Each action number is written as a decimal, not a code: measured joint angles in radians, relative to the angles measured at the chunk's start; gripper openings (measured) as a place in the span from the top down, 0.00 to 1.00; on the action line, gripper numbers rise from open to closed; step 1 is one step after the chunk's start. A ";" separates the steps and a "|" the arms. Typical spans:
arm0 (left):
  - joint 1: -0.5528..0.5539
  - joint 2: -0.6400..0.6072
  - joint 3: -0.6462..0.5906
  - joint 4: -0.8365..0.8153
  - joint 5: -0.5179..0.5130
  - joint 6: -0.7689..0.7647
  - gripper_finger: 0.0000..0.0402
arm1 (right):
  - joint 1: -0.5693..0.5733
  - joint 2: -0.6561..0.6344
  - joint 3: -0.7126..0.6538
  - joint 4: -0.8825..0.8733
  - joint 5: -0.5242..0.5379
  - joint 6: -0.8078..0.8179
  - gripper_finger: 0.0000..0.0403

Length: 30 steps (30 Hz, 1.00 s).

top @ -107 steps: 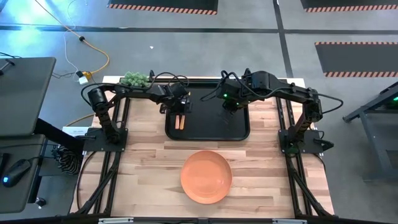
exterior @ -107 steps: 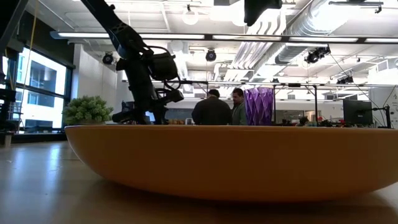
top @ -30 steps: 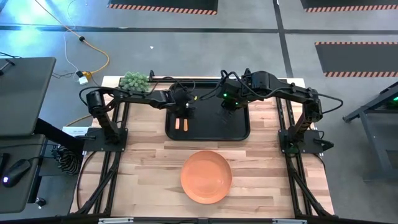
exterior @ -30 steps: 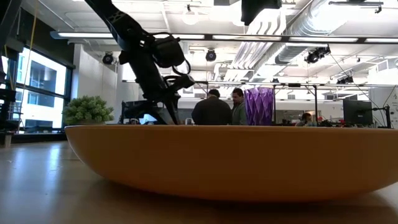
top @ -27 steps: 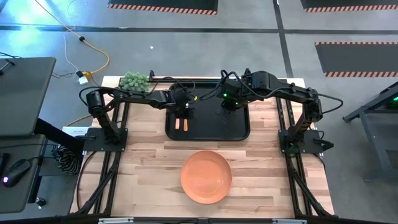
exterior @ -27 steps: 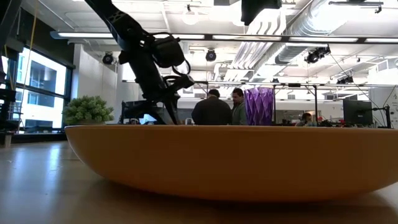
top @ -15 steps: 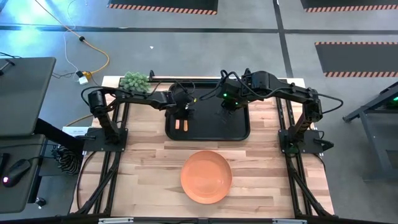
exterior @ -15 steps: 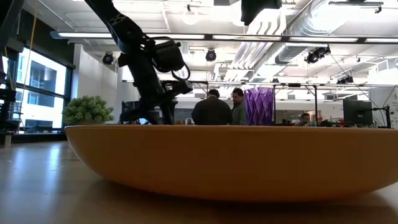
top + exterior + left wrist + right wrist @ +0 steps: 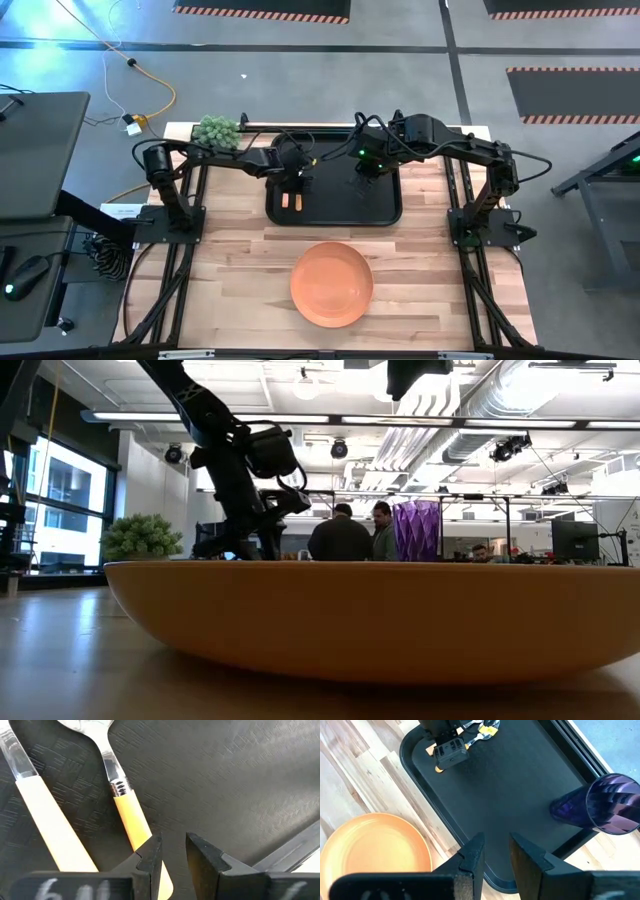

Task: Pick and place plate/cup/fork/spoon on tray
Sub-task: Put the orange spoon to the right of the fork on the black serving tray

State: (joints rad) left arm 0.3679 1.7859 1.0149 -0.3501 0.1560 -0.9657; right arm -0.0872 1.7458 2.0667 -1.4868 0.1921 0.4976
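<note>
Tray (image 9: 375, 215), black with a raised rim, lies at about 12 o'clock on the wooden worktop (image 9: 230, 280), and the plate (image 9: 332, 284) sits apart from it at about 6 o'clock, bare and orange. Both arms reach in over the tray: the left gripper (image 9: 291, 179) is low over its 9 o'clock side, and the right gripper (image 9: 366, 170) hangs higher toward its 1 o'clock side.

The purple cup (image 9: 610, 802) stands upright on the tray near its far right corner, showing above the plate's rim in the low view (image 9: 417, 530).

Two plastic-handled utensils lie side by side on the tray's 9 o'clock side, just below the left gripper. In the left wrist view the spoon (image 9: 131, 817) lies flat with its handle running under one of the fingers (image 9: 150, 857), and the fork (image 9: 45, 817) lies beside it; which is which cannot be told for sure there.

Left fingers stand a narrow gap apart, holding nothing; the right fingers (image 9: 472, 855) likewise, over bare tray
</note>
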 joint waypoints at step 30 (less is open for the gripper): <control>0.000 0.000 0.000 -0.037 -0.006 0.018 0.81 | 0.000 0.000 0.000 0.000 0.000 0.004 0.80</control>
State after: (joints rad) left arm 0.3679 1.7855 1.0149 -0.3870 0.1505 -0.9478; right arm -0.0872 1.7458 2.0666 -1.4868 0.1921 0.5011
